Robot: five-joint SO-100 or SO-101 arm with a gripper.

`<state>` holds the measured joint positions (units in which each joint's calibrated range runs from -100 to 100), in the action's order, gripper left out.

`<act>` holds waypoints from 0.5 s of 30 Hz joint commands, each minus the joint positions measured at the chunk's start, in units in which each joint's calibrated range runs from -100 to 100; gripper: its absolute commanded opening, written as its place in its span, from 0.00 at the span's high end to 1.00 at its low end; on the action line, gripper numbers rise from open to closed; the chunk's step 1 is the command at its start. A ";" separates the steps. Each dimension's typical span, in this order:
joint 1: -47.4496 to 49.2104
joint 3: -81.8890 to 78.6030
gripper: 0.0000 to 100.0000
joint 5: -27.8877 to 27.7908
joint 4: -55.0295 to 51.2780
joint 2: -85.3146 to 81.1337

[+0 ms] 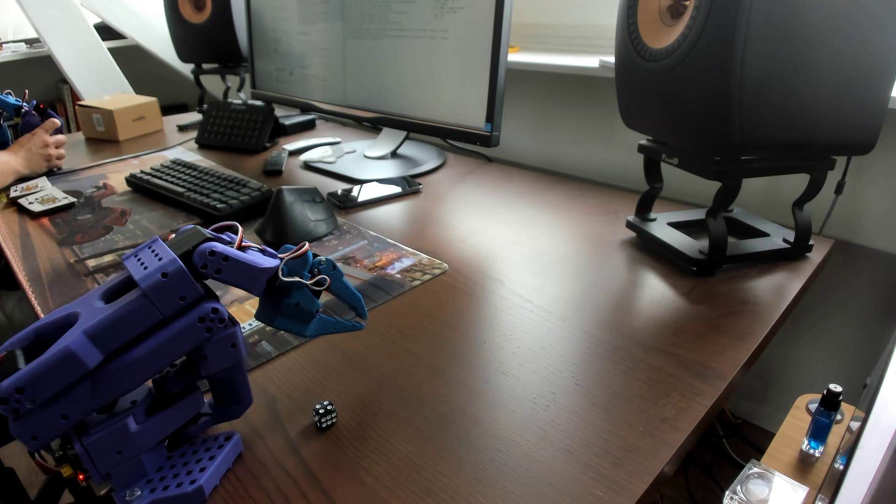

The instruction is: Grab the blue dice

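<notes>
Presently the pincer hangs above the tabletop, over the near edge of the printed desk mat, with its two blue fingers meeting at their tips; it looks clenched and holds nothing. It points toward the right of the other view, tilted a little downward, on a folded purple arm whose base sits at the lower left corner. The blue dice lies on the bare wood nearer the camera than the pincer, close to the arm's base, clear of the mat and touching nothing; white pips show on its dark faces. The task appears to be at the approach step, with no grasp begun. The next move likely calls for parting the fingers, drawing the pincer back and down toward the base, and setting one finger on either side of the cube before closing. Well apart, at the lower right, stands a small bottle of blue liquid.
</notes>
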<state>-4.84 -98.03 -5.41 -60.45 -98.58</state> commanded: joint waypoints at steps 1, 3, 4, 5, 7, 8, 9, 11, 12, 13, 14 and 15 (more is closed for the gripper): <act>0.42 0.56 0.98 -0.16 1.32 -0.92; -1.30 0.74 0.98 -0.16 1.32 -0.92; -2.28 2.09 0.98 -0.16 0.64 -0.92; -3.27 4.26 0.98 -0.27 0.38 -0.84; -4.25 9.06 0.98 -2.32 -0.47 -0.42; -4.08 12.04 0.98 -4.10 -1.33 -0.17; -4.08 14.84 0.98 -5.37 -2.52 -0.17; -3.27 21.26 0.98 -6.37 -5.52 -0.08; -2.28 24.61 0.98 -6.47 -7.23 0.25; -1.47 28.22 0.98 -6.58 -9.11 1.26; -0.73 32.20 0.98 -7.00 -11.16 3.27; 0.01 36.36 0.98 -7.10 -13.30 6.20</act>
<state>-6.87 -78.73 -11.48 -68.36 -98.24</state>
